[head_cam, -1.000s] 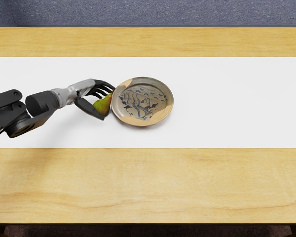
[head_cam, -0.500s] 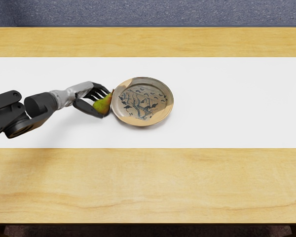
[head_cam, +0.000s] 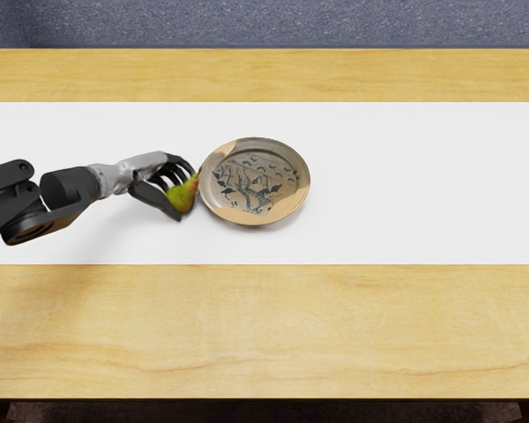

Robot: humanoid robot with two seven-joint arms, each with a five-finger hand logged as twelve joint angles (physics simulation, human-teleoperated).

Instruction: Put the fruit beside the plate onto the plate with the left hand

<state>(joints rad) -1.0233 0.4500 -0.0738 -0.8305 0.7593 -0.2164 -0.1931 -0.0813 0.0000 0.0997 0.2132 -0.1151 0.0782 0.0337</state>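
Yellow-green smooth pear (head_cam: 184,192), pinched in my left hand's (head_cam: 161,182) curled black fingers beside the patterned brown ceramic plate (head_cam: 293,189), seems light, firm, slippery; I grip its broad belly.

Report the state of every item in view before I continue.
left hand: fingers curled around the pear, gripping it.
pear: in the hand's grasp, just left of the plate's rim, not on the plate; cannot tell if lifted.
plate: flat on the white runner, holding nothing.
right hand: not in view.
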